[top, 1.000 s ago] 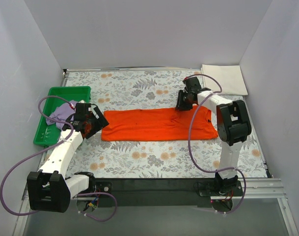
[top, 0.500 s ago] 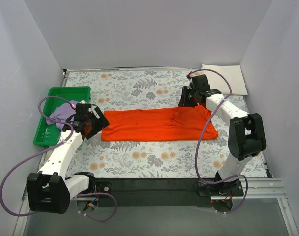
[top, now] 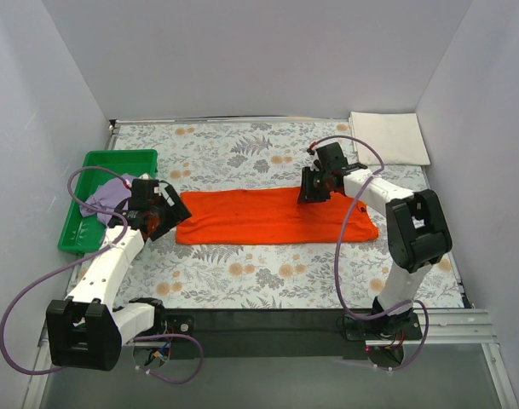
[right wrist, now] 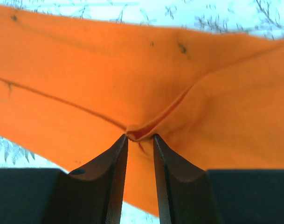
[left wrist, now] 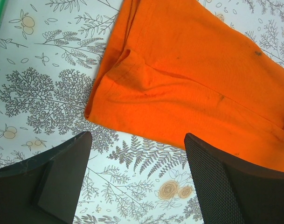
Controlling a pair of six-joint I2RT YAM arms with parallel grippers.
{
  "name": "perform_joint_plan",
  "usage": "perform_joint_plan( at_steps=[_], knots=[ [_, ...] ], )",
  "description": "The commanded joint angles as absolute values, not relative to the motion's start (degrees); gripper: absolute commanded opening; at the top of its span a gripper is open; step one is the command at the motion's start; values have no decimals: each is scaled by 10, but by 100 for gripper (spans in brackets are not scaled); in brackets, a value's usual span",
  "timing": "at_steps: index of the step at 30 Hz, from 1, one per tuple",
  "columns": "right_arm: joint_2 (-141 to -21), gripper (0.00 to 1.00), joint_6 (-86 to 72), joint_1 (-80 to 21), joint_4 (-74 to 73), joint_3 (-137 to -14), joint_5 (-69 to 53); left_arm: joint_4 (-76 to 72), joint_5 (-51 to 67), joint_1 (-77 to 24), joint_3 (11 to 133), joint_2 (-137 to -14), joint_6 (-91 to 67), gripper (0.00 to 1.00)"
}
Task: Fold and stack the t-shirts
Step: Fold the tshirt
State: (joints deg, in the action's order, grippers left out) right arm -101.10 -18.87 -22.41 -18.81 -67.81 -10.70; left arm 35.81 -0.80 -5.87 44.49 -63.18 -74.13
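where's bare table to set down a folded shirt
Two bare strips: the far one between the orange t-shirt and the back wall, running from the green tray to the cream-white t-shirt; the near one between it and the arm bases. Crowded beside the tray around the left gripper, and where the right gripper hovers over the shirt.

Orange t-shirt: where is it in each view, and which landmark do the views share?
Top external: orange t-shirt, a long strip across the middle.
Left wrist: orange t-shirt at upper right.
Right wrist: orange t-shirt fills most, a fold between the fingers.
Shared landmark: the floral tablecloth.
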Motion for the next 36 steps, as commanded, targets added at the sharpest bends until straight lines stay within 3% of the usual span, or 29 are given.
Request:
perform_joint_plan(
  at_steps=[1,13,19,29,36],
  knots=[
    [-1053,30,-198,-227,-160,-722,-104,359,-1,-62,439,-619,-741,74],
    [-1117,29,-180,-229,-153,-772,-119,344,19,-98,424,-628,-775,70],
    [-1014,43,-163,-224,-184,-718,-63,313,16,-132,461,-678,-747,71],
    [-801,48,-216,-185,-246,-493,32,212,-46,-205,597,-889,-619,73],
    [-777,50,-231,-177,-208,-441,27,185,-95,-214,662,-1015,-583,72]
  ],
)
